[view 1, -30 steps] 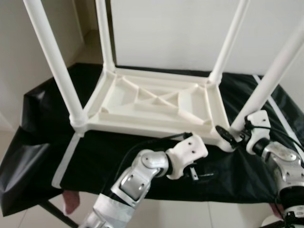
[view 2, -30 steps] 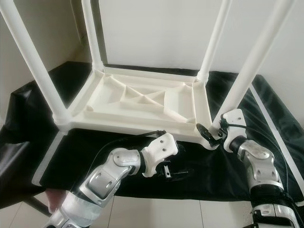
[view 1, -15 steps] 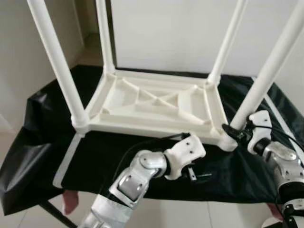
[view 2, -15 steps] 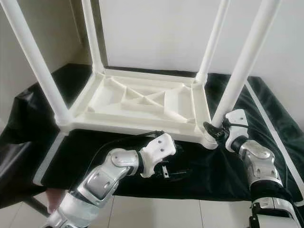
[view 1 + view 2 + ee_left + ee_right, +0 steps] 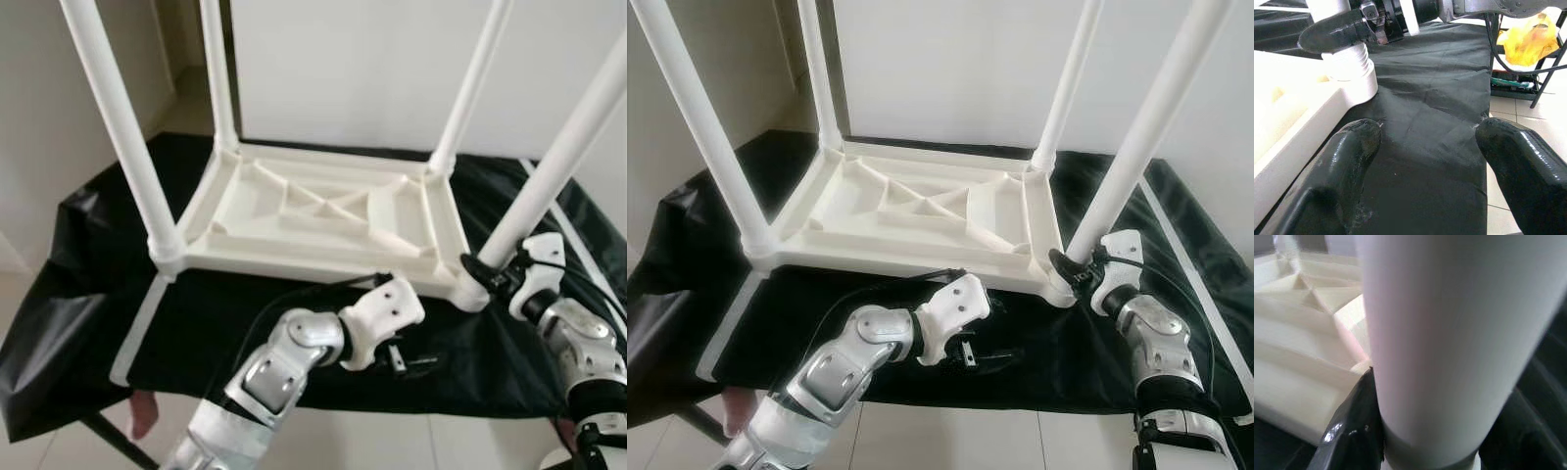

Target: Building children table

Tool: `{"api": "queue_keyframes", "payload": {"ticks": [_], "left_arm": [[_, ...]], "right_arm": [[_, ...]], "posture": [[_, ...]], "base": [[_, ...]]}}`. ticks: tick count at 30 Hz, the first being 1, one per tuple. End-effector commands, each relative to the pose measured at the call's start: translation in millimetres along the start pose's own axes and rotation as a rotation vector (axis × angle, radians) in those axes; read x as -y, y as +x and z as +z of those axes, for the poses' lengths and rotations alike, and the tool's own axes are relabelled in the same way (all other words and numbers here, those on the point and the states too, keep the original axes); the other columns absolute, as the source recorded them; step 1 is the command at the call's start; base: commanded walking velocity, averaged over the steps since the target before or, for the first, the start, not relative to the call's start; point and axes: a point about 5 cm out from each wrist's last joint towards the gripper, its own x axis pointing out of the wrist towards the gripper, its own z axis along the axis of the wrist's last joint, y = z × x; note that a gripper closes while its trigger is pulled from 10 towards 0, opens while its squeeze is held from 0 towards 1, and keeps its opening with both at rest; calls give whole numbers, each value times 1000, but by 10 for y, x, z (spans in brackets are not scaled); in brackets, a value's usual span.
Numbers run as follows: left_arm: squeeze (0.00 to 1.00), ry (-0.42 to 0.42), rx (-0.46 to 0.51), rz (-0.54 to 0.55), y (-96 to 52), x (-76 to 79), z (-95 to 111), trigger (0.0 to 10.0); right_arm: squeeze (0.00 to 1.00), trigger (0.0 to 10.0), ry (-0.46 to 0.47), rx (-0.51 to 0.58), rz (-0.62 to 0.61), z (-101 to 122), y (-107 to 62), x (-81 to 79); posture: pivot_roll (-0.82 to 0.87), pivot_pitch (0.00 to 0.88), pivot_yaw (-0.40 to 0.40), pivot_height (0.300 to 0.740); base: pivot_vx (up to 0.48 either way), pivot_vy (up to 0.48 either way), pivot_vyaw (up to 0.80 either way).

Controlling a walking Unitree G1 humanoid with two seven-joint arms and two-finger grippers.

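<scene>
Little has shifted over the last second: the right tool (image 5: 1076, 268) has slid a touch right with the near-right leg (image 5: 1136, 152) it clasps, and that leg now stands slightly more upright in its corner socket; the left tool (image 5: 404, 359) hovers where it was, just above the black cloth (image 5: 196, 323) on the worktop, near the middle of the near edge; its fingers (image 5: 1347, 161) are spread apart and hold nothing, seen from its wrist with only cloth between them; the right tool is clenched round the base of the near-right leg, one black finger (image 5: 1352, 431) pressed against the white tube just above the threaded collar; the upturned children's table top (image 5: 323, 211) lies flat on the cloth in the centre of the worktop, ribbed underside up, with all four white legs rising from its corners; judged from this, the last leg is being seated or tightened and the build is close to done, with turning the table onto its feet yet to come; the ribbed compartments of the underside (image 5: 921, 206) hold nothing; beyond the right end of the worktop, a yellow bag (image 5: 1528, 39) rests on a dark frame above the tiled floor (image 5: 1513, 127).
</scene>
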Motion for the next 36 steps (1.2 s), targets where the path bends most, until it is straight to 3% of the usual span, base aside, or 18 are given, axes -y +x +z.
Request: {"api": "queue_keyframes", "payload": {"ticks": [1, 7, 15, 19, 26, 29, 31, 34, 36], "left_arm": [[0, 4, 1, 20, -1, -12, 27, 10000], [0, 5, 2, 19, -2, -15, 32, 10000], [0, 1, 3, 25, -11, -11, 33, 10000], [0, 0, 3, 28, -15, 1, 29, 10000], [0, -4, 6, 28, -11, 16, 28, 10000], [0, -4, 8, 26, -2, 25, 30, 10000], [0, -4, 10, 25, 7, 32, 30, 10000], [0, -6, 12, 24, 11, 35, 32, 10000], [0, -7, 13, 22, 13, 46, 34, 10000]], "right_arm": [[0, 10000, 97, -80, -51, -185, -21, 15], [0, 10000, 141, -106, -100, -197, 32, 24], [0, 10000, 107, -104, -134, -196, 76, -28], [0, 10000, 85, -72, -214, -172, 88, -70], [0, 10000, 139, -6, -354, -109, 120, -186], [0, 10000, 158, 31, -442, -70, 147, -312], [0, 10000, 201, 45, -548, -69, 199, -493], [0, 10000, 227, 43, -626, -76, 223, -577], [0, 10000, 289, 35, -748, -85, 257, -722]], "posture": [[-13, 0, -11, 740], [-12, 0, -10, 740], [-2, 0, -20, 740], [2, 0, -29, 740], [-1, 0, -38, 740], [-2, 0, -44, 740], [-1, 0, -46, 740], [0, 0, -45, 740], [3, 0, -44, 740]], "base": [[0, 0, 0], [0, 0, 0], [0, 0, 0], [0, 0, 0], [0, 0, 0], [0, 0, 0], [0, 0, 0], [0, 0, 0], [0, 0, 0]]}}
